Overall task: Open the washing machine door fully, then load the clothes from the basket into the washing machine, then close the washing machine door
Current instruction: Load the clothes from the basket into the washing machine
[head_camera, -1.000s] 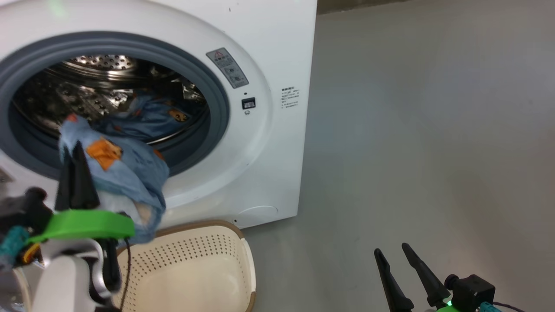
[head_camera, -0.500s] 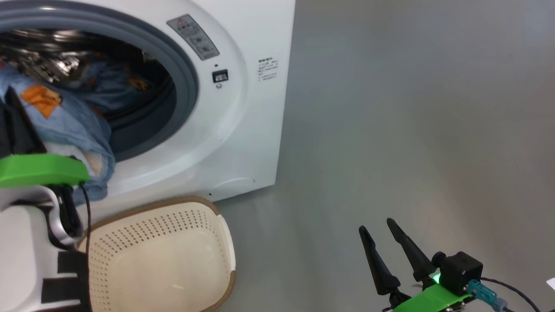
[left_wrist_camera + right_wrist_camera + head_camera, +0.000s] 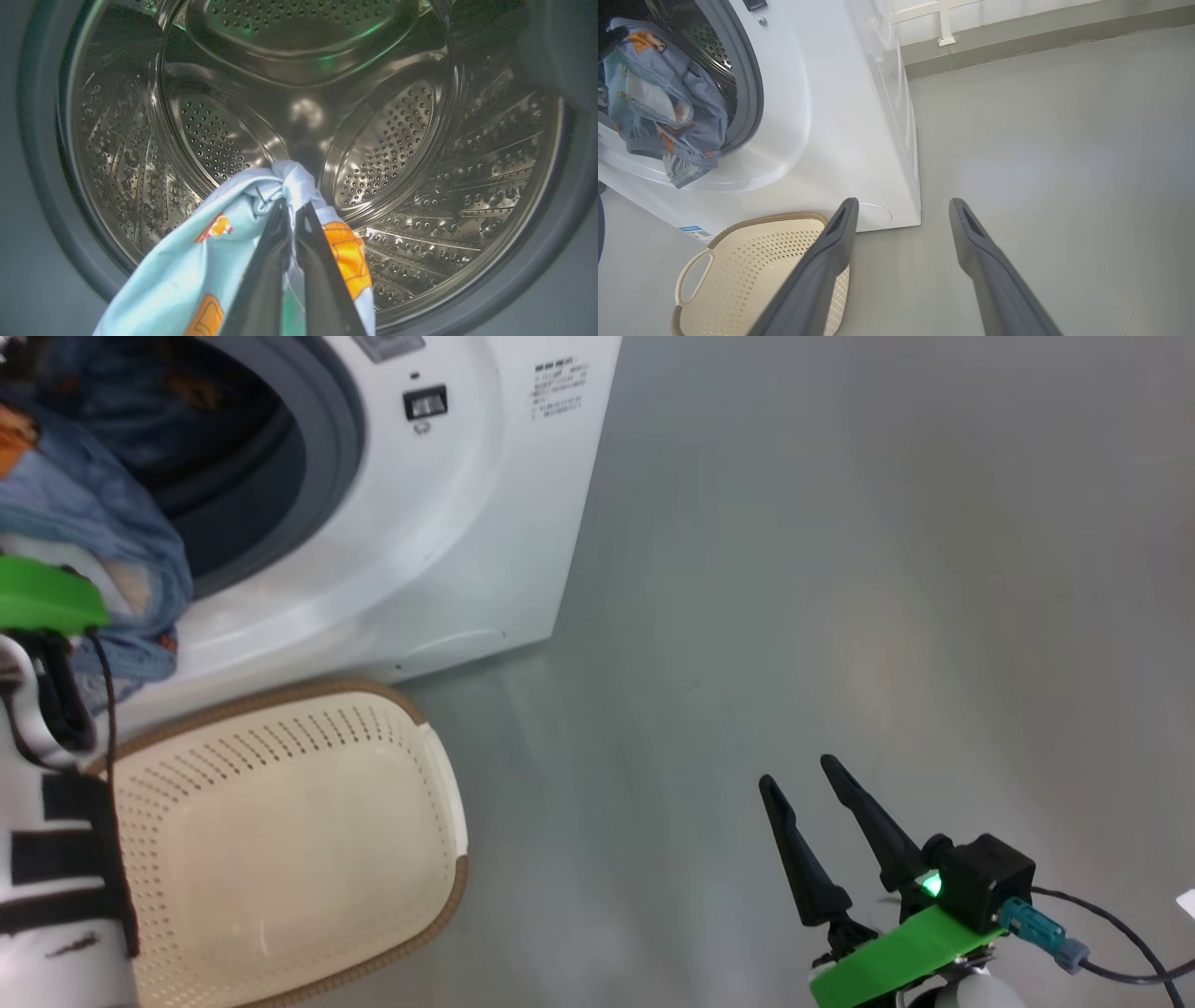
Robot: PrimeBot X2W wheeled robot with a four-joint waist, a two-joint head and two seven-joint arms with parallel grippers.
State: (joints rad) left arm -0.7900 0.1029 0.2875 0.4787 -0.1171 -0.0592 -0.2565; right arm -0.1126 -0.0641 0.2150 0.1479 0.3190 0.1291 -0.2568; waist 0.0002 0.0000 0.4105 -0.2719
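Your left claw (image 3: pixel 292 205) is clamped tight. Its two dark fingers (image 3: pixel 266 266) are pressed together, with a fold of the clothes (image 3: pixel 177 280) pinched at the tips. In the head view your left forearm (image 3: pixel 47 915), pale and banded with black straps, rises along the left edge. The left bracket (image 3: pixel 42 597), bright green, sits at its top.

Your right claw (image 3: pixel 798 772) sits low at the lower right. Its fingers are spread wide apart and hold nothing, pointing up and slightly left in that view. Behind them sit the right bracket (image 3: pixel 896 957), also green, and a black camera block (image 3: pixel 980 882) with a green light lit. A teal plug (image 3: pixel 1032 926) sits at the block's right, with a cable running off to the right.
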